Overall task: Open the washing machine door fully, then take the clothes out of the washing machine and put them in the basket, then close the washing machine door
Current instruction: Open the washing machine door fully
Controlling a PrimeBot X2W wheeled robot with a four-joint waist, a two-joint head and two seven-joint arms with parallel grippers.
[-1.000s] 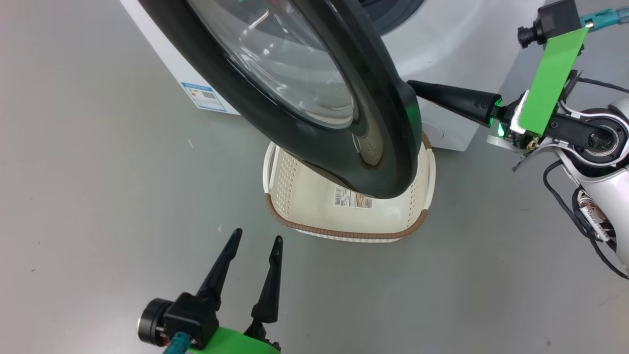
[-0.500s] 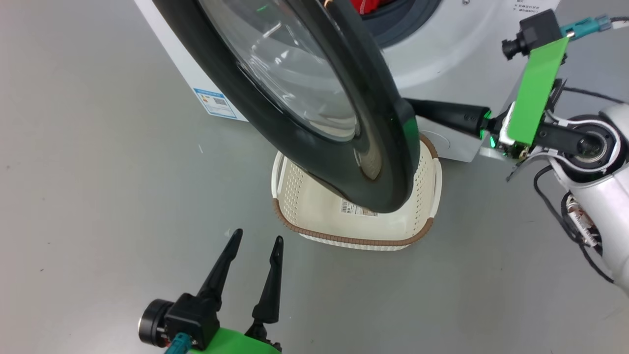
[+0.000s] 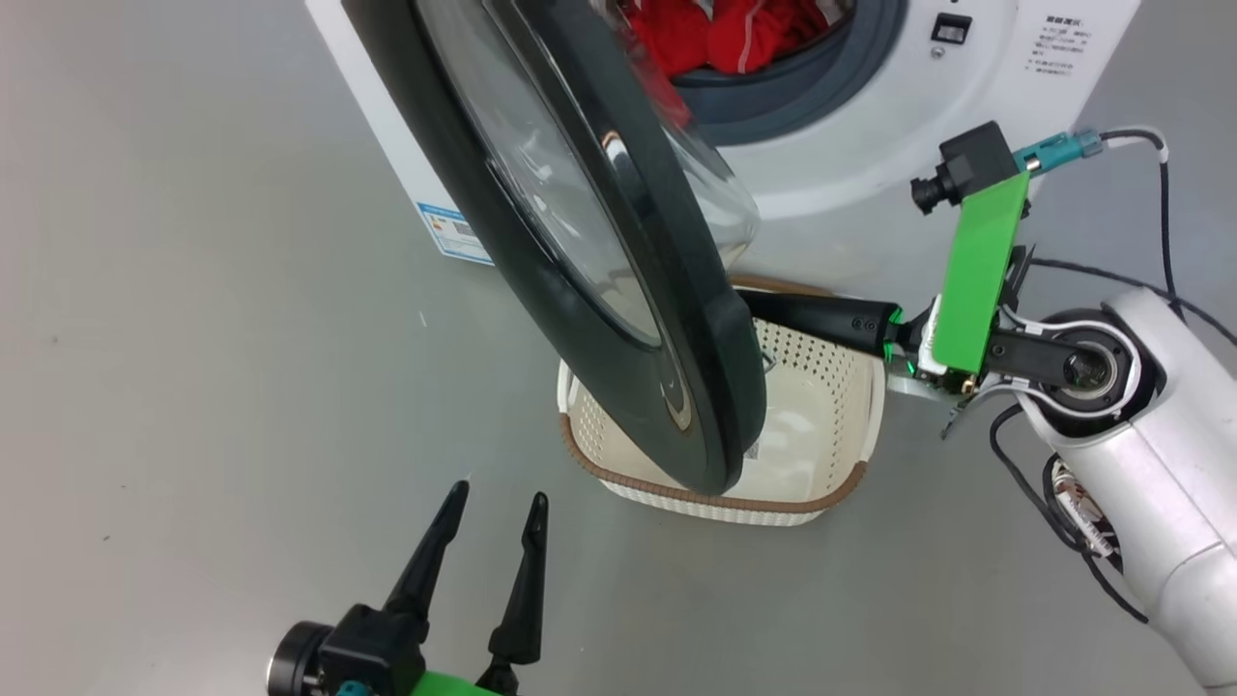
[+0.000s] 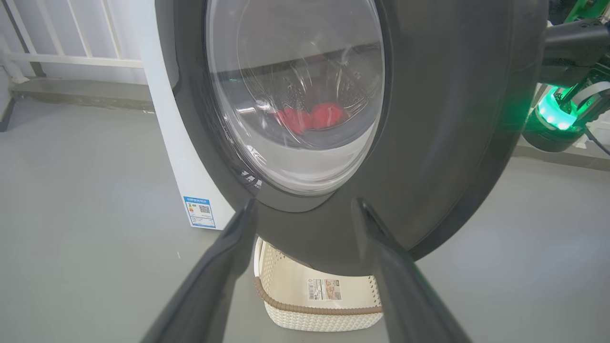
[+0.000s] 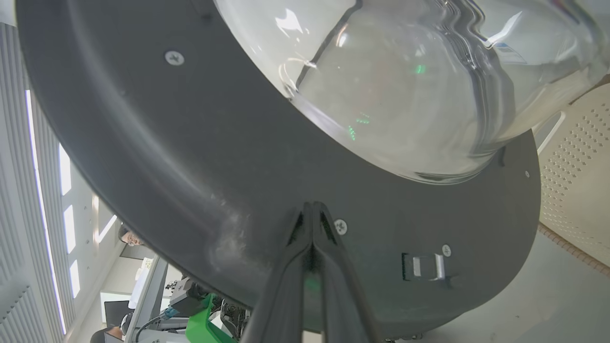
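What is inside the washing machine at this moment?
Red clothes with white trim lie inside the washing machine, past the grey gasket. The half-open door covers the opening's left part, so the piece count and anything deeper are hidden.

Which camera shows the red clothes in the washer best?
The head view: the clothes lie in plain sight inside the open washing machine. The left wrist view shows them as red blurs through the door. The right wrist view faces the door's inner side.
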